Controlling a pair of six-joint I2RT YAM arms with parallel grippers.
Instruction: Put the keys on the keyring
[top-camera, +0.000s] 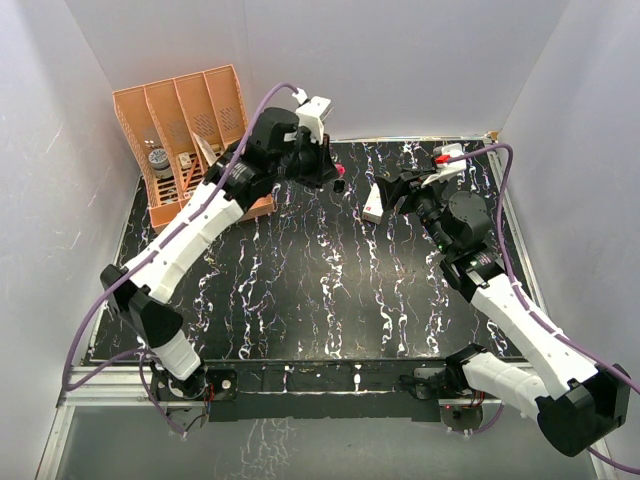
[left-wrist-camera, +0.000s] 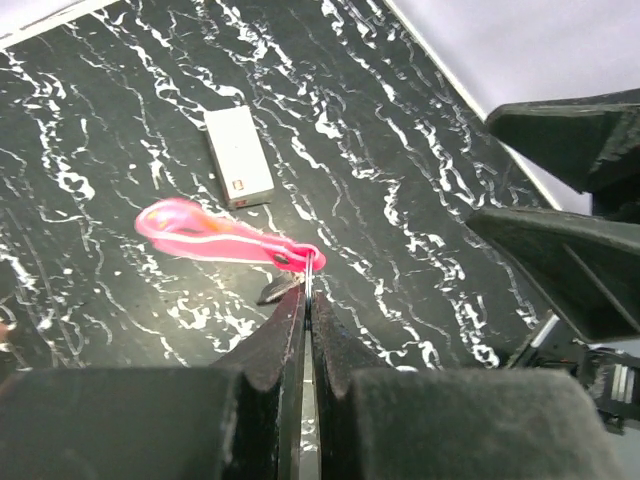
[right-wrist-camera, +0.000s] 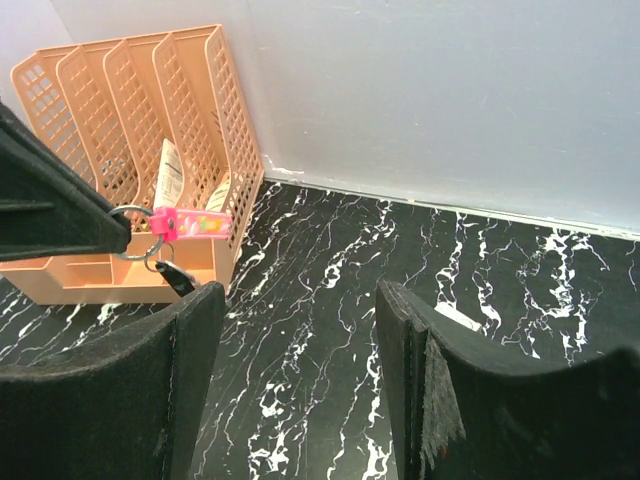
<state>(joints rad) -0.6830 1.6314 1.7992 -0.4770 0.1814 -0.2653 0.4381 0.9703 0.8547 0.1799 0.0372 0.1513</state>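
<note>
My left gripper is shut on the thin metal ring of the keyring and holds it above the table; in the top view the left gripper is at the back centre. The magenta-pink strap sticks out sideways from the ring. In the right wrist view the ring and the strap show at the left, with a small dark-looking key piece hanging from the ring. My right gripper is open and empty, facing the keyring from a short way off; the top view shows the right gripper too.
A small white rectangular box lies on the black marbled table between the grippers, also in the left wrist view. An orange file organiser with small items stands at the back left. White walls enclose the table.
</note>
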